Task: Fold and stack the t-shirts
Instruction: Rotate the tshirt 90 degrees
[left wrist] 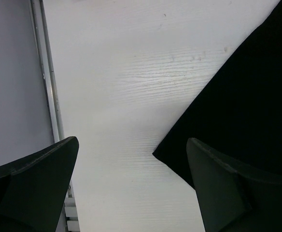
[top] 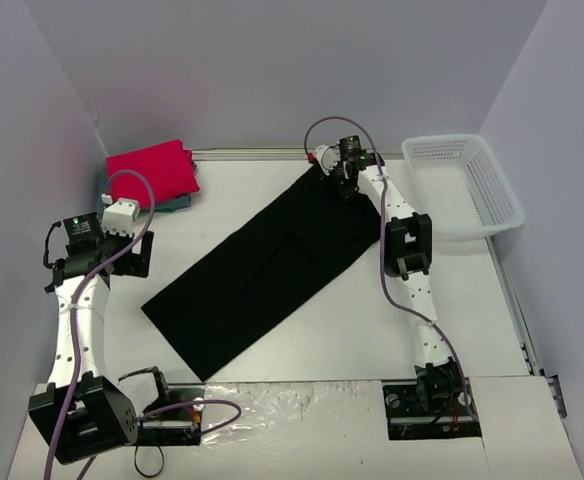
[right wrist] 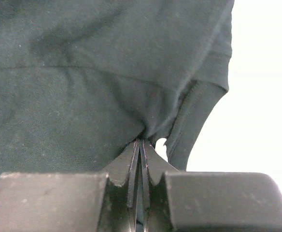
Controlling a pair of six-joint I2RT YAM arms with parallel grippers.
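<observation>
The right gripper (right wrist: 141, 143) is clamped tight on a bunched fold at the far corner of the black shirt (top: 262, 270), its 2 fingers pressed together with cloth between them. The shirt lies as a long strip running diagonally across the table (top: 322, 340) from that grip toward the near left. The right arm is stretched far forward. The left gripper (left wrist: 131, 188) is spread wide and holds nothing, above bare table beside a shirt corner. The red shirt (top: 152, 170) sits folded on the teal shirt (top: 180, 203), far left.
</observation>
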